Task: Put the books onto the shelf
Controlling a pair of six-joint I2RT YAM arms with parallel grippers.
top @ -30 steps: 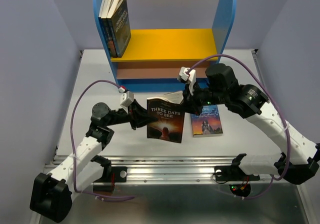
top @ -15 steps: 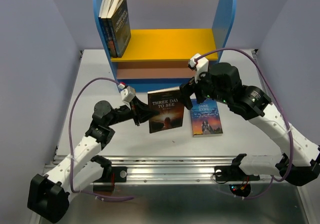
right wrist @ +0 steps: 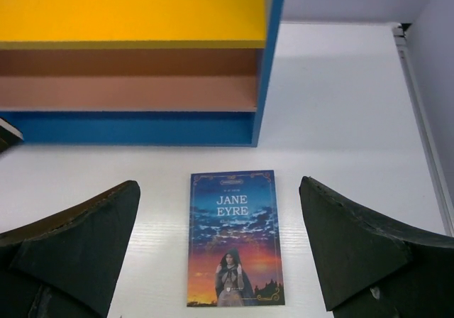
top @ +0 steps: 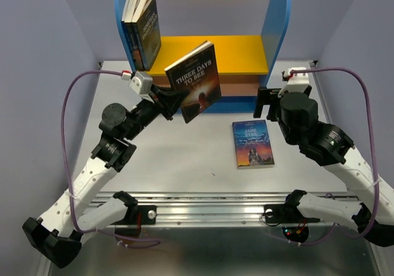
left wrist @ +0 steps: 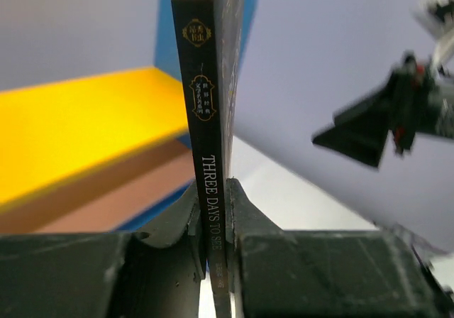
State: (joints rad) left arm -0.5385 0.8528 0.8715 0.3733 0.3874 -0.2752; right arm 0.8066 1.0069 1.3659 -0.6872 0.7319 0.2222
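- Slip risk comes first: the left gripper (left wrist: pixel 211 204) has its jaws nearly closed on the brown book (top: pixel 196 82), pinching only a low stretch of the spine. The book hangs tilted in the air, just in front of the shelf (top: pixel 276 23). Most of its weight sits beyond the grip, so a quick turn could make it swivel or slide out.
- The book's upper corner is close to the front edge of the yellow board (top: pixel 240 51). Going in at this tilt, it could catch that edge and be levered out of the jaws.
- The stood books (top: pixel 141 29) lean against the left panel (top: pixel 121 17). A push from the incoming book could likely topple them along the board.
- The right gripper (top: pixel 263 103) is wide open and holds nothing. It hovers just near of the right panel, above the far end of the sunset book (right wrist: pixel 234 236), which lies flat and face up on the table (top: pixel 184 159).
- Coming down there, a finger might strike the shelf base, or only scrape the flat cover.
- The yellow board is bare from the stood books to the right panel.
- The lower board (right wrist: pixel 128 91) sits in a low slot, probably too tight for an upright book.
- The arms are well apart.
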